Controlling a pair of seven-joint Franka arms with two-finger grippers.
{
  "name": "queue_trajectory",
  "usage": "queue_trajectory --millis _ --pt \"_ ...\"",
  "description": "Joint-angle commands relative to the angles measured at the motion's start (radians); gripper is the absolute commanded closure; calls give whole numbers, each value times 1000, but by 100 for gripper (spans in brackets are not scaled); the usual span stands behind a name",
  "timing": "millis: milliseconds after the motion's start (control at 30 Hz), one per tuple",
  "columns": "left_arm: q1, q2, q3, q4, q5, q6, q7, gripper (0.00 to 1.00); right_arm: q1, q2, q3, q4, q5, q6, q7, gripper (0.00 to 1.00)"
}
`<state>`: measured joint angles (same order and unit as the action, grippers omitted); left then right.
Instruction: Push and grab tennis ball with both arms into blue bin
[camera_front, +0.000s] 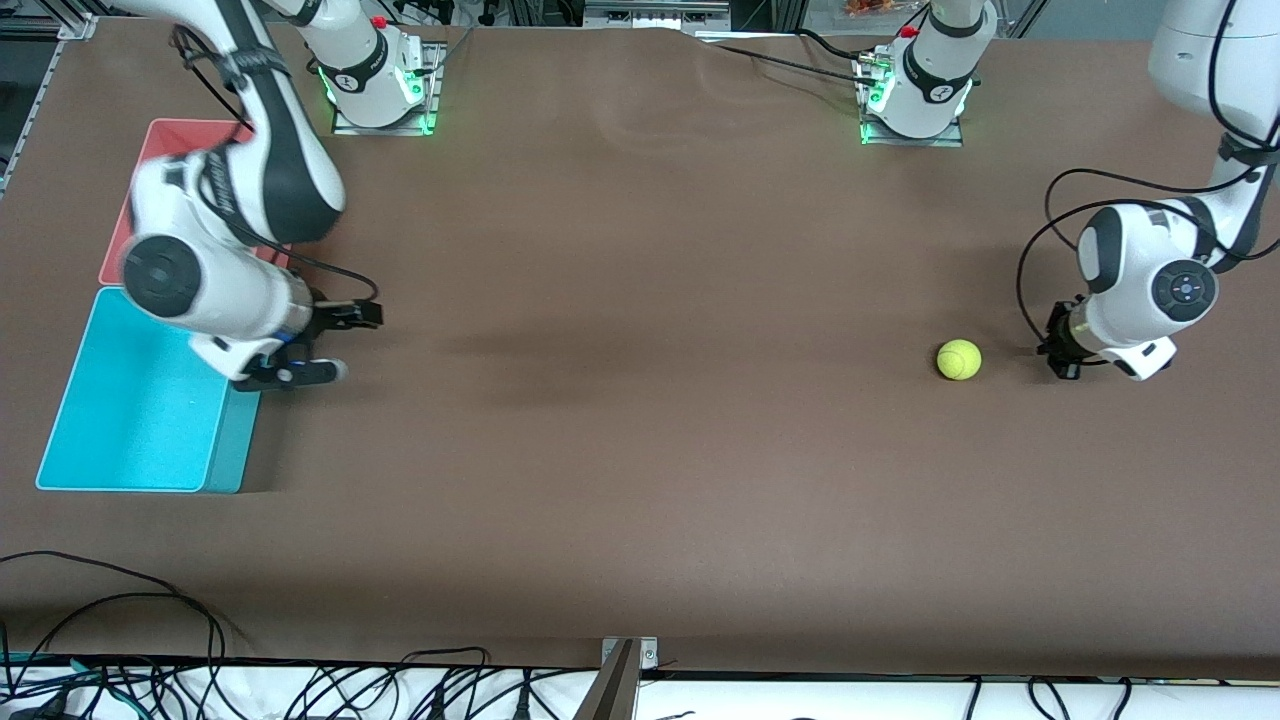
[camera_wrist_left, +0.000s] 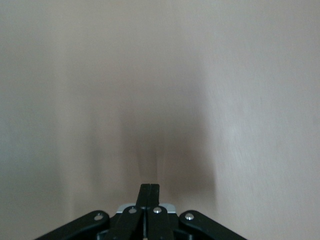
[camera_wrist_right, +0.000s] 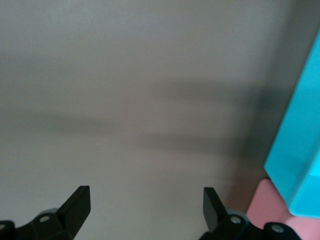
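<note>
The tennis ball (camera_front: 958, 359) lies on the brown table toward the left arm's end. My left gripper (camera_front: 1058, 350) is low beside the ball, a short gap away on the side toward the left arm's end of the table. Its fingers (camera_wrist_left: 150, 192) are shut on nothing, and the left wrist view shows only bare table. The blue bin (camera_front: 130, 420) stands at the right arm's end and looks empty. My right gripper (camera_front: 345, 343) is open and empty, just beside the bin's wall. The right wrist view (camera_wrist_right: 146, 200) shows it open, with the blue bin's corner (camera_wrist_right: 300, 150) to one side.
A pink bin (camera_front: 170, 140) stands against the blue bin, farther from the front camera, partly hidden by the right arm; it also shows in the right wrist view (camera_wrist_right: 260, 210). Cables (camera_front: 150, 600) lie along the table's front edge.
</note>
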<state>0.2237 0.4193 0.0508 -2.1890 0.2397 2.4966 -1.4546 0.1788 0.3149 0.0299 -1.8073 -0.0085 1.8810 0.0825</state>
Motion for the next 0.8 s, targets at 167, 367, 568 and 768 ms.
queue_trajectory --millis 167,367,568,768 --pt "-49 1 -60 -3 43 -15 -238 100 30 76 1 -1 -7 96 11 0" --pt "-70 -5 -201 -28 43 -61 -475 100 39 122 1 -15 -5 182 13 0" --pt "-66 -22 -236 -15 41 -120 -503 100 41 125 10 -98 -2 289 17 0" --pt "-43 -42 -235 9 43 -131 -426 100 44 133 30 -155 31 352 28 0"
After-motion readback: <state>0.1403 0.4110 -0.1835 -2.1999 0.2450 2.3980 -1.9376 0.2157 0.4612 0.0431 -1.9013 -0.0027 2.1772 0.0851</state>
